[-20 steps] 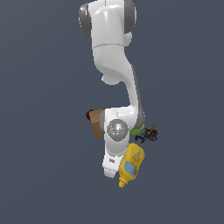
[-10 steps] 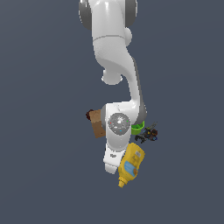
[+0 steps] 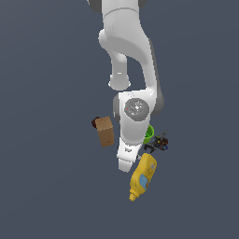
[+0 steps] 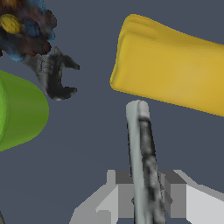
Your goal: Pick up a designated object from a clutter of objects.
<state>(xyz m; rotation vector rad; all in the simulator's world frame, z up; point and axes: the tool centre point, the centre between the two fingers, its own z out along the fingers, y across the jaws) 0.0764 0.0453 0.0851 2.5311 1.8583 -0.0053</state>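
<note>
Fingers [image 4: 173,199] are seen flanking the marker [image 4: 141,157], seemingly closed on it, just beside the yellow bottle [image 4: 175,76] and near the green cup [image 4: 19,111]; the grasp is judged made, lifting not yet shown.

A plain dark grey-blue floor [image 3: 46,186] carries a brown cardboard box [image 3: 105,131], a green plastic cup [image 3: 149,134], dark multicoloured bits [image 3: 160,142], a yellow squeeze bottle [image 3: 143,175] lying on its side, and a thin white-grey stick [image 4: 142,162].

The arm's wrist has moved up the picture, back toward the arm's base, since a second ago
</note>
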